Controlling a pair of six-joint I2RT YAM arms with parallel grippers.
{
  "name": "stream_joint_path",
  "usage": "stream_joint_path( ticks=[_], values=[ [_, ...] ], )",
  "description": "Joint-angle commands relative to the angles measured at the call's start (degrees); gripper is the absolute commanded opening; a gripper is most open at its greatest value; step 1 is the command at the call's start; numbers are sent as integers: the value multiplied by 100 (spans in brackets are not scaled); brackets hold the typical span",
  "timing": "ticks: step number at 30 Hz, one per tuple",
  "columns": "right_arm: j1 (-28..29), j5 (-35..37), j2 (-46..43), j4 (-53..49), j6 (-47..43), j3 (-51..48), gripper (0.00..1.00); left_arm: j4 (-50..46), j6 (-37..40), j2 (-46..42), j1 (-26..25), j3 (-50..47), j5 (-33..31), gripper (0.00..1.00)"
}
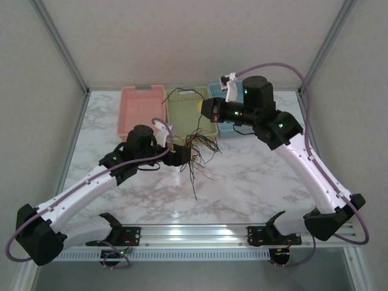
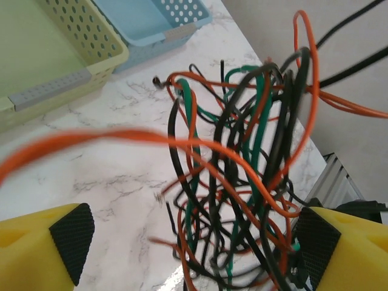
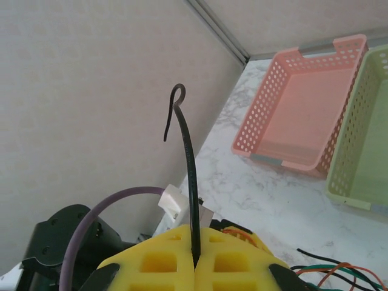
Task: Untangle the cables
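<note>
Here, over the marble desk (image 1: 254, 176), cables (image 2: 233, 163) bunched in a loose knot directly ahead of the left gripper (image 2: 194, 248) (jaws spread wide, nothing clamped), strands mostly running away from it, lengthwise. Nearer arm: left. Right gripper (image 3: 195, 260) raised beyond the knot, closed on one black cable (image 3: 189, 157), hooked end pointing up.

We hold one pair of jaws wide and the other pinched.
Our left arm (image 1: 91, 182) reaches from 7 o'clock toward the middle, its left gripper (image 2: 194, 239) low with jaws spread wide. Our right arm (image 1: 309, 163) stands up from 5 o'clock, wrist turned toward 9 o'clock, its right gripper (image 3: 195, 262) with jaws closed on a black cable (image 3: 189, 157).
</note>
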Motion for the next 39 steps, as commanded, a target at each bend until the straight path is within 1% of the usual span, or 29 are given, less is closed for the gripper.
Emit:
stream_joint_path(
  ticks=[1,4,6,9,11,12,14,16,18,20,22,25,27,31,35,39],
  values=[
    [45,-165,-133,192,163,165,0,425,-57,166,-46,196,185,89],
    [51,-161,-137,201,186,139,0,426,-23,373,-114,263,355,80],
    [49,-165,-132,203,164,135,0,426,2,462,-134,276,415,72],
    [46,-94,-134,127,70,158,0,426,-1,527,-143,285,466,54],
    [55,29,-147,43,-28,175,0,389,6,528,-149,272,419,38],
    [45,89,-149,20,-61,168,0,359,8,523,-138,268,405,32],
    [46,175,-174,-9,-125,151,0,304,25,523,-143,268,387,21],
    [49,193,-187,-16,-173,148,0,249,26,520,-143,284,348,14],
    [46,293,-194,-87,-273,156,0,192,47,504,-143,294,323,12],
    [45,585,-231,-244,-462,168,0,142,59,453,-143,277,316,9],
    [52,971,-309,-368,-702,131,0,57,86,389,-143,252,316,7],
    [45,1659,-412,-599,-1105,40,0,-140,155,234,-143,201,252,7],
    [36,2062,-491,-691,-1323,-56,0,-267,199,87,-135,134,179,11],
    [-5,2771,-646,-744,-1588,-335,0,-513,245,-270,-125,-3,54,14],
    [-102,3152,-780,-721,-1673,-589,0,-668,246,-568,-125,-130,-15,18],
    [-229,3355,-907,-668,-1711,-776,0,-802,258,-811,-94,-236,-92,25]
  ],
)
